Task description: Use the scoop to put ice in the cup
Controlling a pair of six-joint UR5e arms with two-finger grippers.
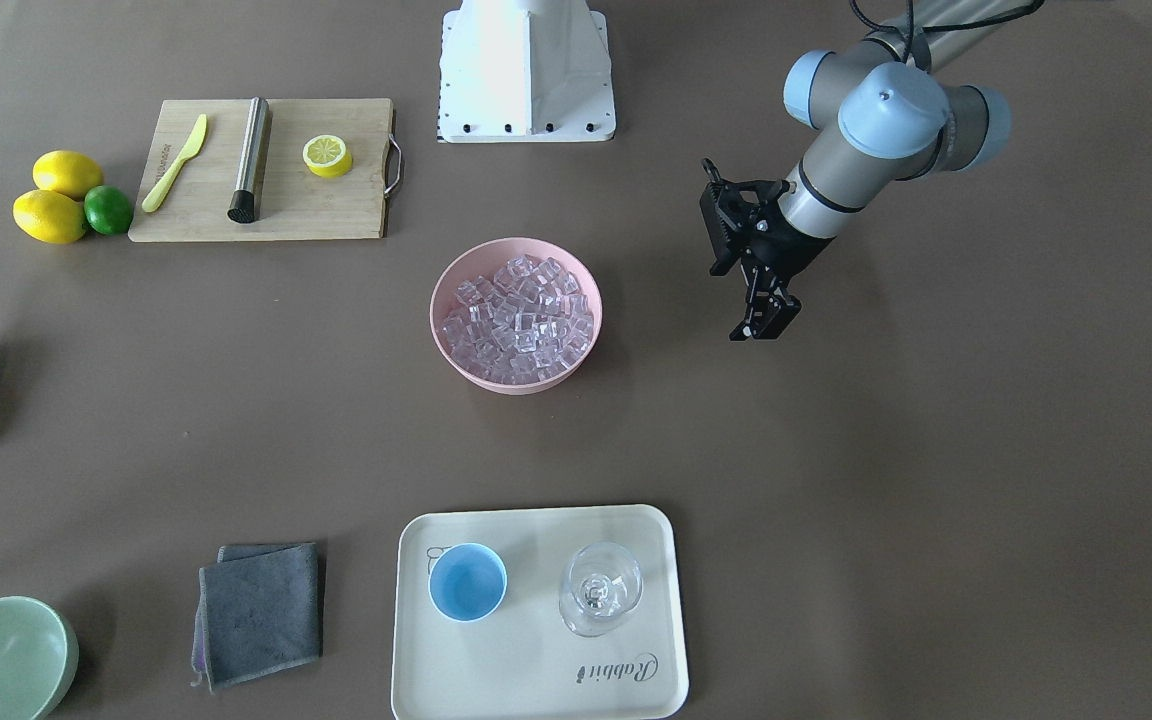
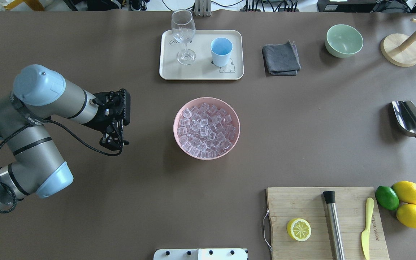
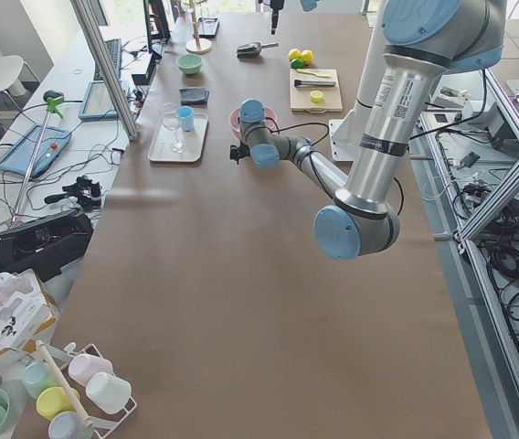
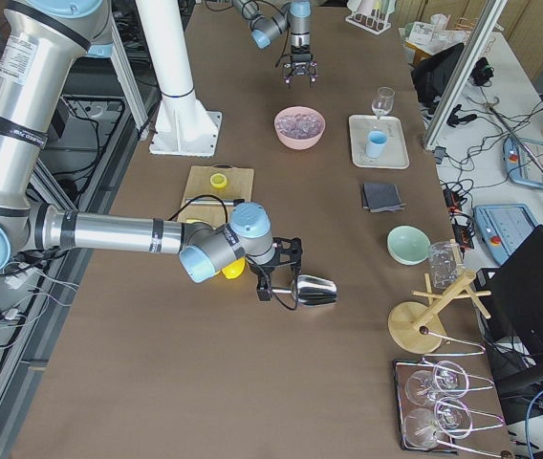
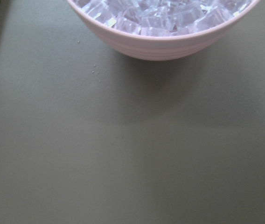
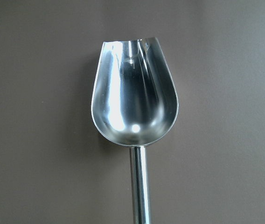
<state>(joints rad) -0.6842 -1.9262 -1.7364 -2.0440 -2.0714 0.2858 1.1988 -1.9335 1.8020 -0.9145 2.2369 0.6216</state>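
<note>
Brown matting covers the surface (image 2: pixel 128 209) from end to end. My left pincer (image 2: pixel 114 144) hangs over a bare patch of it, fingers pointing down and spread apart, gripping nothing. Just to its right stands the pink bowl (image 2: pixel 175 126), heaped with the ice (image 2: pixel 206 130). My left wrist camera catches the bowl's near wall and the cubes above the rim.

Beyond the bowl, farther out from that pincer and a little to its right, lies a cream tray (image 2: pixel 200 74). It bears a stemmed glass (image 2: pixel 183 29) and, to the glass's right, the cup (image 2: pixel 221 50), upright with its blue inside showing.

Well to the right, far from bowl and cup alike, is the scoop (image 2: pixel 410 117). Its trough points away from me and its rod handle runs back toward my right pincer (image 4: pixel 278 287). That pincer shows only in the side views, right at the handle's end. It is open, not clenched on the rod. My right wrist camera looks along the handle into the bright steel trough.
</note>
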